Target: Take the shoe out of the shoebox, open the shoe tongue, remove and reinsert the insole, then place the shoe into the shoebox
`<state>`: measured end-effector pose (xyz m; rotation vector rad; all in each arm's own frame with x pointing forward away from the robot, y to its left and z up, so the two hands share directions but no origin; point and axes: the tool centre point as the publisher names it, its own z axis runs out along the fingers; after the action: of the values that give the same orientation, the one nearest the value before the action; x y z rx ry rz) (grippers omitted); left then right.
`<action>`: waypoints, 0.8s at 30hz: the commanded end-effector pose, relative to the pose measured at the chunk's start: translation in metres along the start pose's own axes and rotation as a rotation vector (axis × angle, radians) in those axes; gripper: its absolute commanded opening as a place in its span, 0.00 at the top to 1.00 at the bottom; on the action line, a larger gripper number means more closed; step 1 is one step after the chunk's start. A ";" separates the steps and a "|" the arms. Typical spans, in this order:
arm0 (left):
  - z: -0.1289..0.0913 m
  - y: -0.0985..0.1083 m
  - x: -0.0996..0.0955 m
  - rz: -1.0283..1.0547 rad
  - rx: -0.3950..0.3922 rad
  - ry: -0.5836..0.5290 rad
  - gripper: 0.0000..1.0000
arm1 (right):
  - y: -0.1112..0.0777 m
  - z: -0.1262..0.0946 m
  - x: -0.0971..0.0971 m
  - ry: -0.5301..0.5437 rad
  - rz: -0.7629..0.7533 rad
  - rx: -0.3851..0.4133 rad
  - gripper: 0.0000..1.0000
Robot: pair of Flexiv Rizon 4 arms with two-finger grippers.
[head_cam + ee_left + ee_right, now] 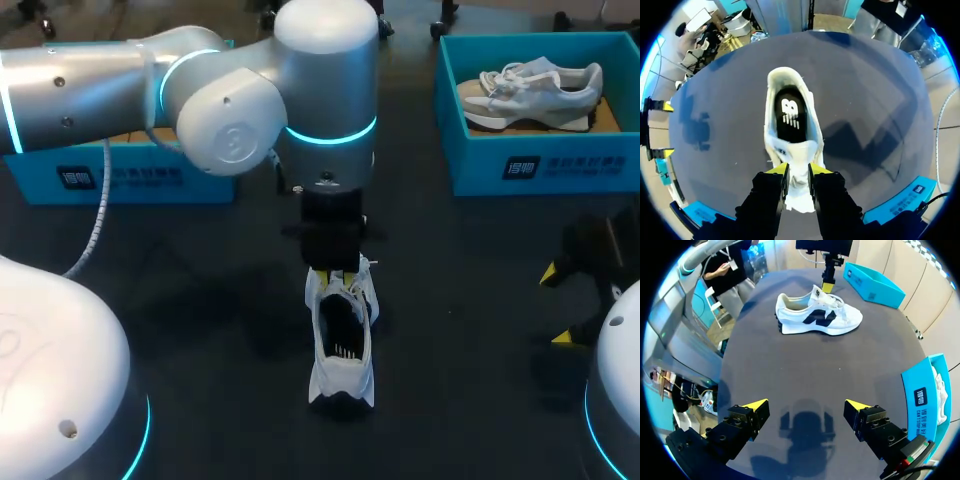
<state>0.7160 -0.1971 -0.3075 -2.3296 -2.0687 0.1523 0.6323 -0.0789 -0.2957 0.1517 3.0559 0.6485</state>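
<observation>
White shoe (342, 340) upright at mid-worktop (200, 300), heel toward the robot. Left tool (798, 172) closed on its raised tongue (799, 186). Right tool (806, 407) spread open, well apart from shoe.

table (200, 300): dark grey | shoe (817, 317): white, black side mark | insole (790, 117): black, white mark | shoebox (540, 165) at table's far right corner: turquoise, dark label | second shoe (530, 90) in it: pale grey and white | left gripper (798, 172) and right gripper (807, 407): black, yellow tips | left arm (90, 85): silver, cyan light ring
</observation>
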 end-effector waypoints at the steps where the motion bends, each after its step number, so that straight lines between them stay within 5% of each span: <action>1: -0.001 0.000 0.000 -0.004 0.002 -0.010 0.75 | 0.000 0.000 0.001 -0.002 0.000 0.001 0.00; 11: 0.038 -0.029 0.004 0.033 0.070 0.023 0.78 | 0.000 0.000 0.001 -0.002 0.000 0.001 0.00; 24: 0.016 -0.039 0.003 0.046 0.016 -0.006 0.78 | 0.000 0.000 0.001 -0.002 0.000 0.001 0.00</action>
<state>0.6788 -0.1947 -0.3217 -2.3651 -2.0028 0.1810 0.6323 -0.0788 -0.2957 0.1517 3.0559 0.6485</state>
